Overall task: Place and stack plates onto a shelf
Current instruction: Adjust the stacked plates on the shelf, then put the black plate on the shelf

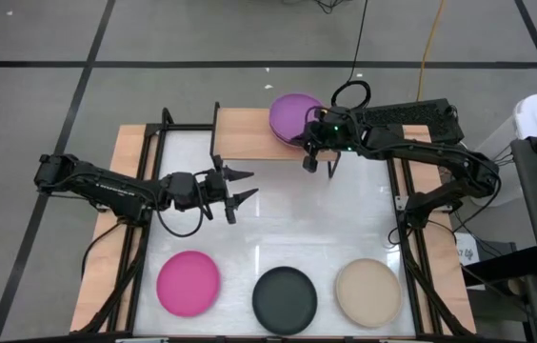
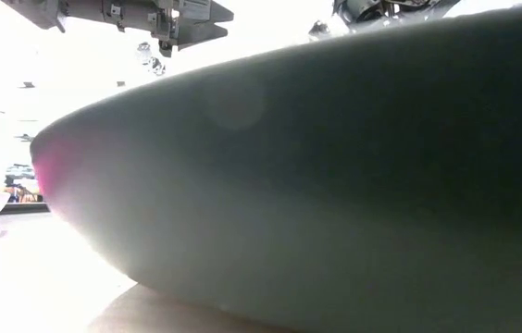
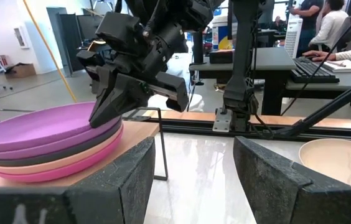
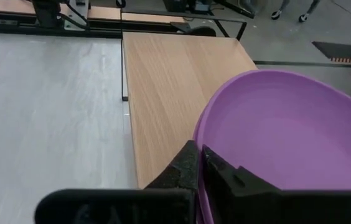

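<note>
A purple plate (image 1: 294, 116) tops a stack of several plates (image 3: 51, 155) on the right end of the light-wood shelf (image 1: 245, 133). My right gripper (image 4: 200, 155) reaches in from the table's right and is shut at that plate's near rim. My left gripper (image 1: 252, 185) hovers level over the table's middle, open and with nothing between its fingers, pointing toward the table's right side. A magenta plate (image 1: 188, 283), a black plate (image 1: 285, 299) and a beige plate (image 1: 368, 292) lie flat in a row along the near edge. My right gripper pinches the top purple plate's rim (image 4: 195, 134) on the side nearest the table's middle, one finger inside the plate (image 4: 238, 180) and one outside (image 4: 172, 171). The fingers slant down from the table's right. The plate lies about level on the stack below it.
The shelf's left half (image 4: 169, 81) is bare wood. Black frame rails (image 1: 140, 191) run along both table sides. In the low view the black plate (image 2: 335, 166) fills nearly the whole picture. People sit at desks beyond the table's right side.
</note>
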Robot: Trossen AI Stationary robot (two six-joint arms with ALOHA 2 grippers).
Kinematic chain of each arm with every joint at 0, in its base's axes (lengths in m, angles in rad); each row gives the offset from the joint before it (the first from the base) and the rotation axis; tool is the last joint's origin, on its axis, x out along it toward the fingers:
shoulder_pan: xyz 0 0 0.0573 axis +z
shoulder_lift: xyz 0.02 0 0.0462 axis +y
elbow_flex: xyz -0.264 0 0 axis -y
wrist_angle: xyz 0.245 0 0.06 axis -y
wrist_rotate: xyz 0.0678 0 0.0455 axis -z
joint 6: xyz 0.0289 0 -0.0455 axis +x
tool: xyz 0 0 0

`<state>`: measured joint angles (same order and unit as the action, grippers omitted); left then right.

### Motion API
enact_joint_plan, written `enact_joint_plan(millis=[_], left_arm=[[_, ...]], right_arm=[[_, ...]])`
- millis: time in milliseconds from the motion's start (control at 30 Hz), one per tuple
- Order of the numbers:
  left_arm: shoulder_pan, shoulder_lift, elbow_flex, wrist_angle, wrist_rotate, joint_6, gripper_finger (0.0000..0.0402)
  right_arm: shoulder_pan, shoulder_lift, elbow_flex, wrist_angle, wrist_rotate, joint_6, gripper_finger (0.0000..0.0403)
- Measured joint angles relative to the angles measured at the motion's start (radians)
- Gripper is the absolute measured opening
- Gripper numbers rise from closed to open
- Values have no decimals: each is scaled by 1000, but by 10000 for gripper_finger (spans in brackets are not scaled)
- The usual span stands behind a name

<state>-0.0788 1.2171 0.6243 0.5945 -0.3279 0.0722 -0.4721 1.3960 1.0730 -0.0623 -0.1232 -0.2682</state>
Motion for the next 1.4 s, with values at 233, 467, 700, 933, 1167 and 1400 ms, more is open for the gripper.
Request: enact_joint_plan(millis=[233, 467, 700, 933, 1167, 1400], left_arm=[[0, 0, 0, 0, 0, 1, 223], [0, 0, 0, 0, 0, 1, 223], [0, 0, 0, 0, 0, 1, 223], [0, 0, 0, 0, 0, 1, 223], [0, 0, 0, -2, 2, 0, 223], [0, 0, 0, -19, 16, 0, 223]], right_arm=[[9, -92, 0, 11, 52, -28, 0], [27, -191, 0, 10, 47, -27, 1], [65, -224, 0, -34, 43, -30, 1], [61, -224, 0, -203, 130, -159, 27], [33, -224, 0, -317, 177, -144, 92], [53, -224, 0, -349, 175, -176, 97]])
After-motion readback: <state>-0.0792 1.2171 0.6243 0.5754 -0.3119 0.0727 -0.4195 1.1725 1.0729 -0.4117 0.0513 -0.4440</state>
